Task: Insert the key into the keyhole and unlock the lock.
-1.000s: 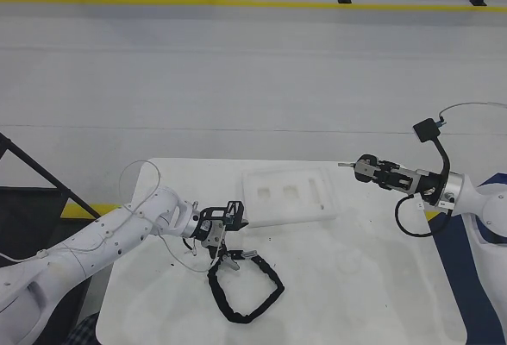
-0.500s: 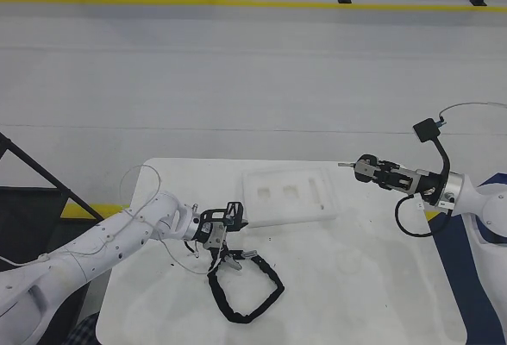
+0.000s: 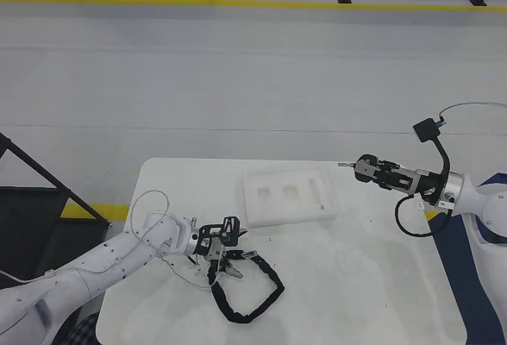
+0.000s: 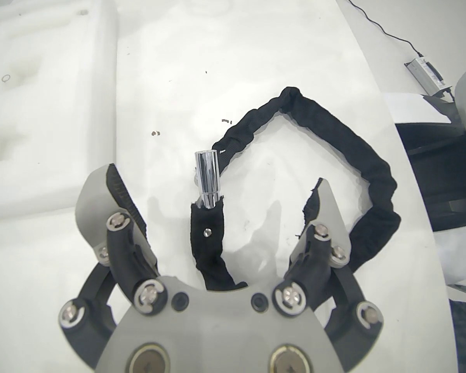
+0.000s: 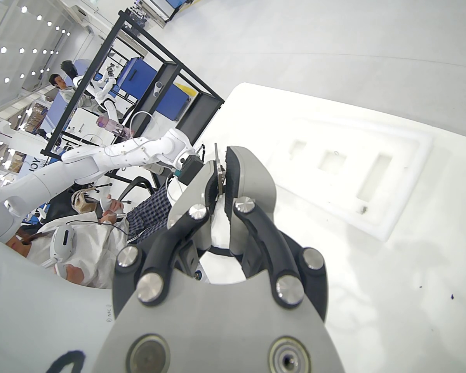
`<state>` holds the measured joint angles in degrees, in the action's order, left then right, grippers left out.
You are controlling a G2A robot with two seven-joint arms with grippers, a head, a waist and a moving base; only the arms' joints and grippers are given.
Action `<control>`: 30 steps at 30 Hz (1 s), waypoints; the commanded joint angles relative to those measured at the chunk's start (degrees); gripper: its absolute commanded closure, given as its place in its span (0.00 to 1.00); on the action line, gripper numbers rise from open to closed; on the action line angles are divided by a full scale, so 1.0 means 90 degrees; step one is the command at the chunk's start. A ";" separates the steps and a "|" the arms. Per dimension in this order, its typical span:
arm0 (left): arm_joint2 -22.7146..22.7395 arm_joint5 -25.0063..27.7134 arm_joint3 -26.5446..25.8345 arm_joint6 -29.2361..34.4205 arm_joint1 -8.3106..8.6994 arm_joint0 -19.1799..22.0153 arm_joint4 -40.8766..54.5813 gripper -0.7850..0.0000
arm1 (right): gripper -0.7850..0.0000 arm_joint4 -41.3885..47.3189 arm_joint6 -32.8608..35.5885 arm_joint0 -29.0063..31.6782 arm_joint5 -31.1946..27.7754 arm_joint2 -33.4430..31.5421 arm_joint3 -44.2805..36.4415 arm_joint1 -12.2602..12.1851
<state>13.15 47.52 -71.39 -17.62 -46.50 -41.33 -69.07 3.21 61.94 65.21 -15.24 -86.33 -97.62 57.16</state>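
Since a second ago the left arm has sunk lower in the top view, and its gripper moved down and slightly left over the lock. The right arm is in the same spot.

The left gripper (image 3: 225,267) (image 4: 213,184) is at lower centre-left of the top view. Its jaws are spread wide and straddle one end of the lock (image 3: 275,285) (image 4: 334,137), with both fingers clear of it. The lock is a black sleeved chain, curled in an open loop on the table (image 3: 366,276), lower centre. Its metal end (image 4: 206,174) lies between the fingers, pointing away from the palm.

The foam (image 3: 262,211) (image 4: 42,118) (image 5: 407,196) lies just above the lock, centre frame.

The right gripper (image 3: 361,167) (image 5: 221,164) is at right of centre, over the table's upper right edge and well apart from the lock. Its jaws are pressed together on the key (image 3: 347,164) (image 5: 216,151), with the blade tip poking out past the fingertips.
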 commanded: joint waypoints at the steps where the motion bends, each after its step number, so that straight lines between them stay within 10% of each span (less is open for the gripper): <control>1: 0.0006 -0.0038 0.0094 -0.0067 -0.0073 -0.0029 -0.0173 0.00 | 1.00 0.0000 0.0000 0.0000 0.0000 0.0000 0.0000 0.0000; 19: 0.0191 -0.0227 0.0760 -0.0669 -0.0488 -0.0303 -0.1024 0.09 | 1.00 0.0000 0.0000 0.0000 0.0000 0.0000 0.0000 0.0000; 30: 0.0363 -0.0297 0.0937 -0.0711 -0.0602 -0.0424 -0.1341 0.60 | 1.00 0.0000 0.0000 0.0000 0.0000 0.0000 0.0000 0.0000</control>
<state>16.31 45.03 -62.97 -24.25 -51.87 -45.07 -80.92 3.21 61.94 65.21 -15.24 -86.33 -97.62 57.16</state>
